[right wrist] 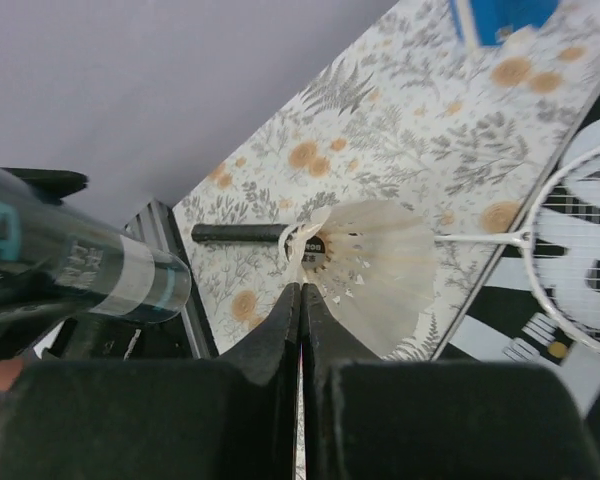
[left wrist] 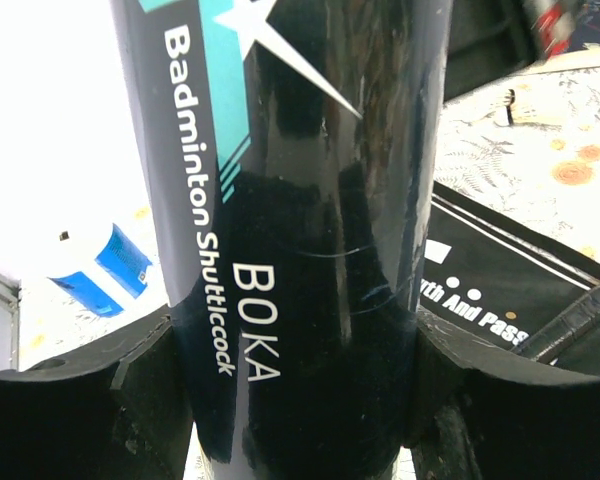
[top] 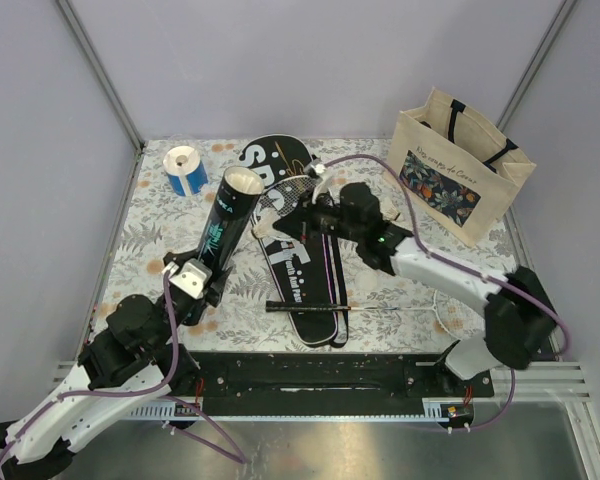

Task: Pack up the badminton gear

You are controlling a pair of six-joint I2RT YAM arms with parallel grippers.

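Observation:
My left gripper (left wrist: 295, 400) is shut on the lower part of the long black tube (left wrist: 300, 250) with teal print. It holds the tube (top: 225, 225) tilted, open mouth up and to the right. My right gripper (right wrist: 301, 290) is shut, its tips pinching the feather rim of a white shuttlecock (right wrist: 370, 265), a little right of the tube mouth (top: 245, 182). The black SPORT case (top: 300, 270) lies flat at mid-table. A white-framed racket head (top: 285, 192) rests on it. Another shuttlecock (top: 317, 170) lies to the right of the case. A black racket handle (top: 305, 307) crosses the case's near end.
A blue-and-white tape roll (top: 185, 170) stands at the back left. The beige tote bag (top: 460, 165) with a floral panel stands at the back right. Metal rails run along the table's edges, with grey walls close behind.

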